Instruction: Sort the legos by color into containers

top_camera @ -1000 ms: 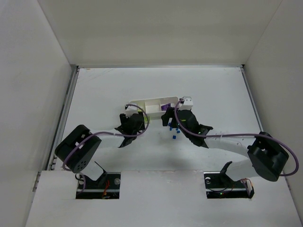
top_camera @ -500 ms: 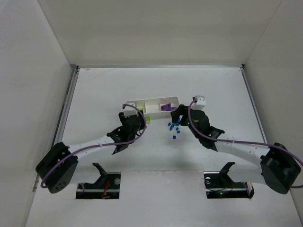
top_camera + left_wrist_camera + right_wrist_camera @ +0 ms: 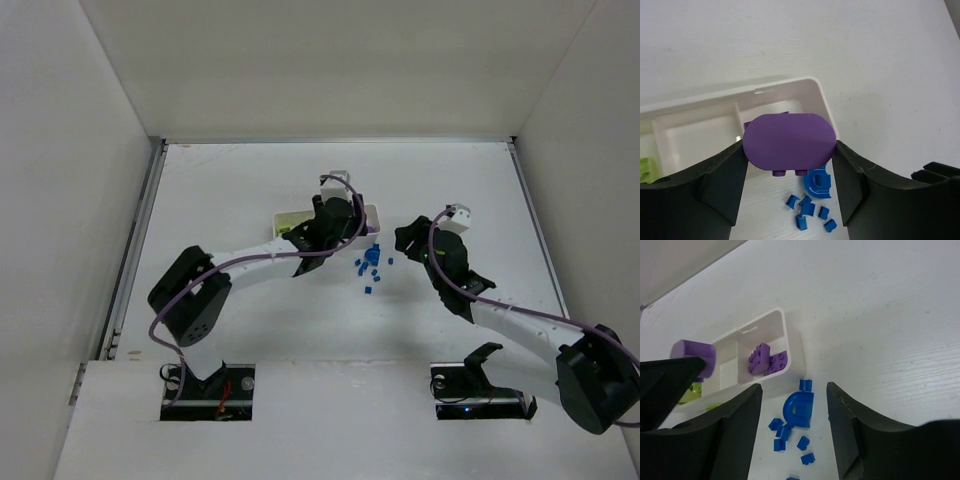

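Note:
My left gripper (image 3: 340,207) is shut on a purple lego (image 3: 789,141) and holds it above the right compartment of the white tray (image 3: 816,95). The purple lego also shows in the right wrist view (image 3: 694,354). Two purple legos (image 3: 766,360) lie in that right compartment. A lime legos piece (image 3: 647,170) lies in the left compartment. Several blue legos (image 3: 792,425), one a larger arch (image 3: 799,409), lie on the table just in front of the tray's right end; they also show in the top view (image 3: 371,263). My right gripper (image 3: 407,240) is open and empty, right of the blue legos.
White enclosure walls stand left, right and behind the table (image 3: 230,180). The tray's middle compartment (image 3: 695,137) shows bare white floor. Both arms' purple cables loop over the near half of the table.
My left gripper has swung from the tray's left end up over its right end with the purple lego. My right gripper has backed away to the right of the blue legos.

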Action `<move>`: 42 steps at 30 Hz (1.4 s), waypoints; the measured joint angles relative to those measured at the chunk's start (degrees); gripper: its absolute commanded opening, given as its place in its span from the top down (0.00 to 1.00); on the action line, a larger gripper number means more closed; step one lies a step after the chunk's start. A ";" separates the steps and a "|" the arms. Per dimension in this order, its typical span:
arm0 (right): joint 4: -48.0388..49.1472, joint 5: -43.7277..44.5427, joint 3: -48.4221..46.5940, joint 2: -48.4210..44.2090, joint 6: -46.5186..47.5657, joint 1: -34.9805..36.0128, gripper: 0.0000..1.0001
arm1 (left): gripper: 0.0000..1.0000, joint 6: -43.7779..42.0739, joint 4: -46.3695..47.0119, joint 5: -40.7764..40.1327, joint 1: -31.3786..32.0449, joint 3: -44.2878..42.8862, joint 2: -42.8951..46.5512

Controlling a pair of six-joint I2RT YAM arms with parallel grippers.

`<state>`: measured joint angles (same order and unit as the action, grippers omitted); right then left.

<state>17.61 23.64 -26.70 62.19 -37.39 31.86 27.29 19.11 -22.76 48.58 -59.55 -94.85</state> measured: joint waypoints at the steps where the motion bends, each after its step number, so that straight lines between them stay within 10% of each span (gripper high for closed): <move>1: 0.02 -0.02 0.20 -0.15 -0.22 -0.70 0.39 | 0.52 0.00 -0.02 0.79 0.22 -1.66 -2.10; 21: -0.20 -0.20 0.52 -0.70 -1.92 -2.16 0.39 | 0.28 -1.92 -2.67 3.26 1.97 -12.81 -13.40; 30: -0.22 -0.26 0.52 -0.81 -1.90 -2.16 0.46 | 0.51 -2.99 -2.40 -4.68 4.37 6.84 4.68; 42: -0.02 -0.50 0.52 1.25 -1.84 -1.53 0.42 | 0.40 3.61 -4.59 -14.16 9.22 25.40 17.55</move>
<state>17.58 23.14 -26.17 63.44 -39.22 30.33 30.89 14.52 -36.93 57.80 -34.15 -77.30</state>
